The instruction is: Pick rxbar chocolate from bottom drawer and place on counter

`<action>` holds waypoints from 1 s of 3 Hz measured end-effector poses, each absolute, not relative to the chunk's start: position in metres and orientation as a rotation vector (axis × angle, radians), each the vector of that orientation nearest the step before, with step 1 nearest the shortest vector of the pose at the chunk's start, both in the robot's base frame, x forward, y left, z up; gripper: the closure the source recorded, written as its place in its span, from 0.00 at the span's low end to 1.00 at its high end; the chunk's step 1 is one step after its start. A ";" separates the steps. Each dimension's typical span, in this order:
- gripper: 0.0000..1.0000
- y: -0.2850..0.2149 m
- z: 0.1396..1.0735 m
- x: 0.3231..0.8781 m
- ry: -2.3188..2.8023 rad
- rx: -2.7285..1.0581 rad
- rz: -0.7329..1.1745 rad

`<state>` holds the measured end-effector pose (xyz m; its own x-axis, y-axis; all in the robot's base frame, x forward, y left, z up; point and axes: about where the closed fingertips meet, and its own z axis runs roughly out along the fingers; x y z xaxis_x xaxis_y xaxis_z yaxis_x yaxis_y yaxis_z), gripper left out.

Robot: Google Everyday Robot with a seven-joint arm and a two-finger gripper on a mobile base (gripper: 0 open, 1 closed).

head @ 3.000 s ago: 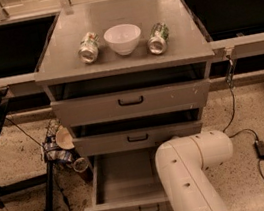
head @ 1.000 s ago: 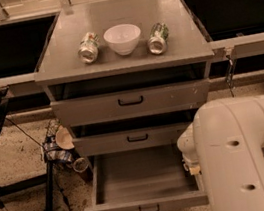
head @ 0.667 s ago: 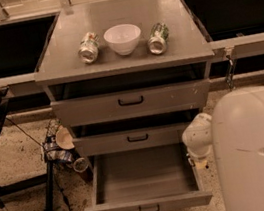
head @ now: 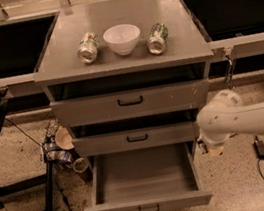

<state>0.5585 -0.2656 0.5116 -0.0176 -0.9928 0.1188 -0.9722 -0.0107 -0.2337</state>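
The bottom drawer [head: 115, 210] is pulled open, and the part of its grey inside that shows is bare. No rxbar chocolate shows in the drawer or on the counter [head: 116, 14]. My white arm [head: 246, 120] reaches in from the right and ends beside the drawer's right edge. My gripper itself shows only in part; its fingertips stick out below the arm's left end. The two upper drawers are pushed in.
On the counter, a white bowl [head: 122, 38] stands between two silver-green cans lying on their sides [head: 88, 47] [head: 158, 38]. Clutter and a black stand [head: 54, 151] sit on the floor left of the cabinet. A cable with a dark block [head: 259, 148] lies on the floor at right.
My arm has swung from in front of the open drawer off to the right, uncovering the drawer's inside. The drawer and the things on the counter have not moved.
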 end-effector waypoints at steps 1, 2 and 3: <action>1.00 -0.283 0.607 0.549 2.127 -2.060 -0.384; 1.00 -0.283 0.607 0.549 2.127 -2.060 -0.385; 1.00 -0.277 0.607 0.546 2.072 -2.056 -0.352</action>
